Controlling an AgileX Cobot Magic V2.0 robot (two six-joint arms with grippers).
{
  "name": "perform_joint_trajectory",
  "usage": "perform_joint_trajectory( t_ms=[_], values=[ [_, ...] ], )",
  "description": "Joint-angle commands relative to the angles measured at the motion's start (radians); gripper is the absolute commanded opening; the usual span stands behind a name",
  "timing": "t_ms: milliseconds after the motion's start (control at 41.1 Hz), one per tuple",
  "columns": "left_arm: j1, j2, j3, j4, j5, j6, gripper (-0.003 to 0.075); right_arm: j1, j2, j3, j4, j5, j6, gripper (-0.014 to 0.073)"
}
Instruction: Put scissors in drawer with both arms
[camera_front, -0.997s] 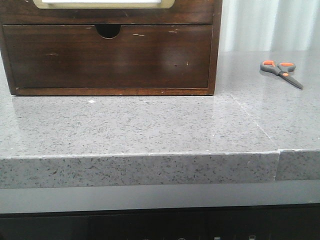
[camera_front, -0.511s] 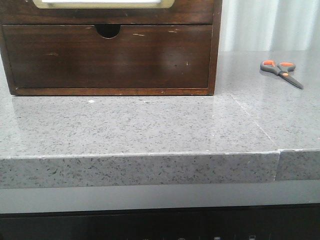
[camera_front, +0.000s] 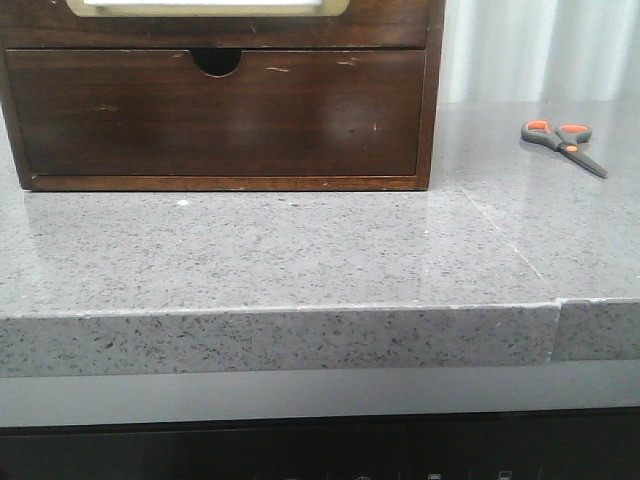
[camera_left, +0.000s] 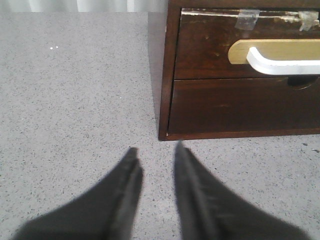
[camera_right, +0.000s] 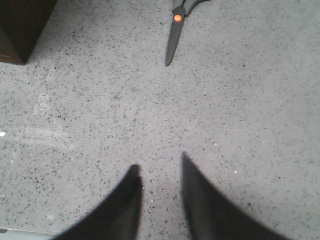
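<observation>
Both grippers hang just above the speckled grey stone countertop with nothing between their dark fingers. Seen from its own wrist camera, the left gripper has its jaws parted by a narrow gap, the two tapering fingertips pointing toward the near corner of the wooden cabinet, which stands a little way ahead of them. Likewise, the right gripper shows a modest gap, bare stone visible between its tips, and it grips nothing. Neither arm appears in the front view. Ahead of the right gripper, well apart from it, the scissors lie flat on the stone, closed, the blade tip pointing back toward the fingers and the orange pivot screw showing; the handles run out of that picture. From the front camera the scissors rest on the right part of the counter, to the right of the cabinet and clear of it, orange-lined loops to the left and blades angled toward the near right. Nearer the camera, the cabinet's lower front is a plain scratched drawer front with a semicircular notch, fully shut. Above it sits the drawer with the cream-rimmed white inset, also closed, flush with the frame.
</observation>
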Motion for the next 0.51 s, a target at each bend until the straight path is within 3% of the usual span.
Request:
perform_joint_trajectory(
  t_ms=[0, 97, 243, 487],
  values=[
    [0.004, 0.011, -0.033, -0.021, -0.072, -0.004, 0.0424, -0.006, -0.003, -0.034, -0.015, -0.068, -0.008, 0.051],
    [0.004, 0.021, -0.033, -0.048, -0.072, -0.004, 0.0526, -0.006, -0.003, -0.034, -0.015, -0.068, -0.008, 0.0554],
    [0.004, 0.062, -0.033, -0.185, -0.075, -0.004, 0.0524, -0.006, -0.003, -0.034, -0.015, -0.069, -0.008, 0.0549],
    [0.004, 0.216, -0.033, -0.564, -0.103, 0.005, 0.0524, -0.006, -0.003, -0.034, -0.015, -0.069, -0.008, 0.0549]
  ],
)
